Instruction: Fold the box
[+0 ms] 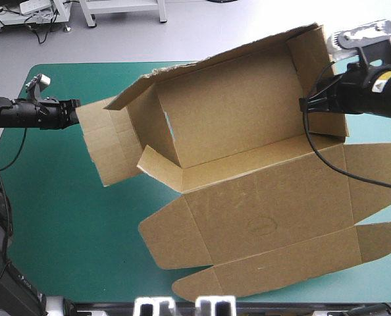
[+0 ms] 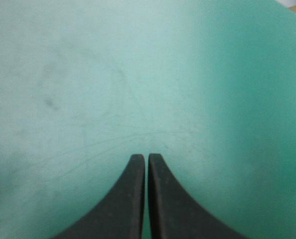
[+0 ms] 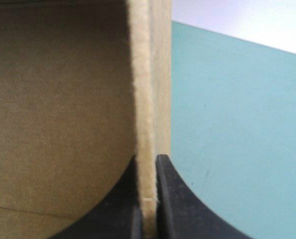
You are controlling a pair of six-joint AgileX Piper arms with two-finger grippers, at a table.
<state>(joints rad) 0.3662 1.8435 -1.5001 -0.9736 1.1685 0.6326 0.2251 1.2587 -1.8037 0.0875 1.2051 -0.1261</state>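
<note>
Board is pinched between the black fingers of the right gripper [image 3: 147, 158], which are all but closed on the pale cut edge of a raised wall of the box [image 3: 63, 99]. Brown inner face is seen to one side of them and the teal-green cover [image 3: 237, 139] to the other. From above, this grip is placed on the right end wall [image 1: 312, 66], which is stood up beside the tall back wall [image 1: 228, 112]. The left gripper [image 2: 146, 156] is drawn to a point with no board shown between its fingers, and only bare cover is seen ahead of it. In the high view it is found at the outer edge of the left end flap [image 1: 100, 141] (whether it touches cannot be settled). The box is laid with its long axis across the table, from left to right, the right end somewhat farther back, so that each gripper is set at one end of it. The left end flap is splayed outward rather than raised, and the left arm is plainly the nearer to it; lifting that flap is judged to be the step in hand. The lid panel [image 1: 268, 210] is spread flat toward the near edge. Nothing is held in the half-formed tray.
</note>
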